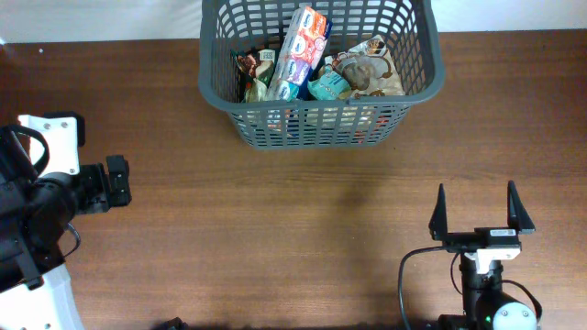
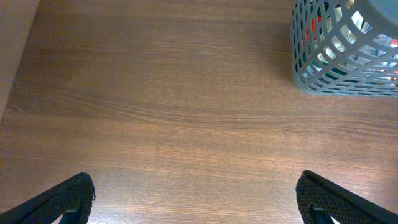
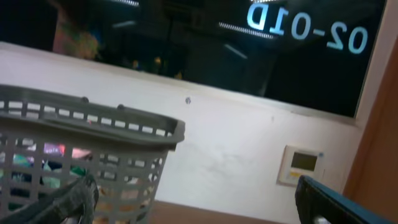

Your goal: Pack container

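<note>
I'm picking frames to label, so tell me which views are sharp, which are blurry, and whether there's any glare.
Overhead: sharp, evenly lit, no harsh glare on the table or basket. Left wrist: table grain crisp, basket slightly soft, left fingers blurred in the bottom corners. Right wrist: dim and soft, light streaks and mirrored lettering in the dark window, right fingers blurred.

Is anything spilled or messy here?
Nothing is spilled. The packets all sit inside the container. Only the long colourful packet looks a bit askew, lying slanted over the others.
</note>
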### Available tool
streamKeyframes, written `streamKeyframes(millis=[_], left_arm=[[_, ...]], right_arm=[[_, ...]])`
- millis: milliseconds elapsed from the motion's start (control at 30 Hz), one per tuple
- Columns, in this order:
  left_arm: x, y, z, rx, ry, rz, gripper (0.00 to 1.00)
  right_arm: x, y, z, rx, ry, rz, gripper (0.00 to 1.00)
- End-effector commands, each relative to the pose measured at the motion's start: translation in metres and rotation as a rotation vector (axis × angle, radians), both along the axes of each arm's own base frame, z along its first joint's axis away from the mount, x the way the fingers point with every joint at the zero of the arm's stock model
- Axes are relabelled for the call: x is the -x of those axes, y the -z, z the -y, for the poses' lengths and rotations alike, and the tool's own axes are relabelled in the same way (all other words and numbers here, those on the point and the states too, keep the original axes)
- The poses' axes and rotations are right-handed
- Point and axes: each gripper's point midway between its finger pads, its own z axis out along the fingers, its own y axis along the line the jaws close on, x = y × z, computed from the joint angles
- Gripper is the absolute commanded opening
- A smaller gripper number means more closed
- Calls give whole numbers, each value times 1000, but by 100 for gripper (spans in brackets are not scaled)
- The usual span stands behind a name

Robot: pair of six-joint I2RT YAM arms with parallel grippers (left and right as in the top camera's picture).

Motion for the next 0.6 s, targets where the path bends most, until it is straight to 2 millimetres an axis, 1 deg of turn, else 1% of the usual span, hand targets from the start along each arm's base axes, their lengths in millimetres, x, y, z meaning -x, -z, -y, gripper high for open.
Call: streamKeyframes(millis=[0, 200, 333, 567], left_arm=[[1, 0, 1, 1, 9, 5, 99], [1, 0, 1, 1, 9, 5, 99], [1, 0, 1, 1, 9, 5, 99], [1, 0, 1, 1, 9, 5, 99]], right_arm=[[-3, 13, -2, 0, -12, -1, 99], [-5, 19, -2, -1, -11, -18, 99], [-15, 54, -2, -19, -15, -171, 99], [-21, 103, -1, -31, -13, -371, 99]])
